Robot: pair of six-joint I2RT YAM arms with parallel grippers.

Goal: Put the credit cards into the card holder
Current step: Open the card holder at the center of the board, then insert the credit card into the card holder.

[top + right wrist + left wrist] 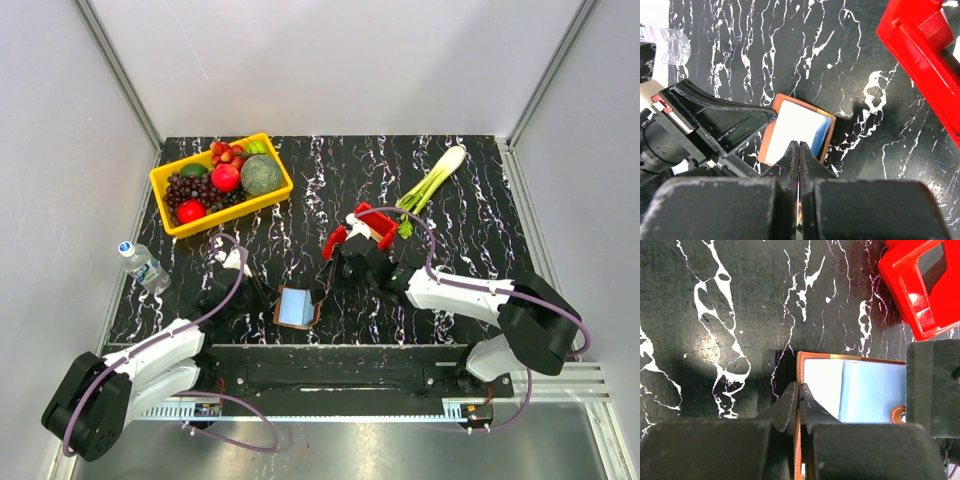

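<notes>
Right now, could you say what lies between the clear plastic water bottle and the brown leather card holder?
In the top view, the left arm's black end effector, gripping the card holder.

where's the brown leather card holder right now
Top view: the card holder sits front centre on the black marbled table, left gripper pinching its left edge, red plastic bin just beyond.

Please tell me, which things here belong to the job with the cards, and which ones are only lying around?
For the job:
- card holder
- left gripper, shut on its edge
- right gripper, shut, at its other edge
- perhaps the red bin, with something dark inside

Only lying around:
- fruit basket
- water bottle
- leek
</notes>
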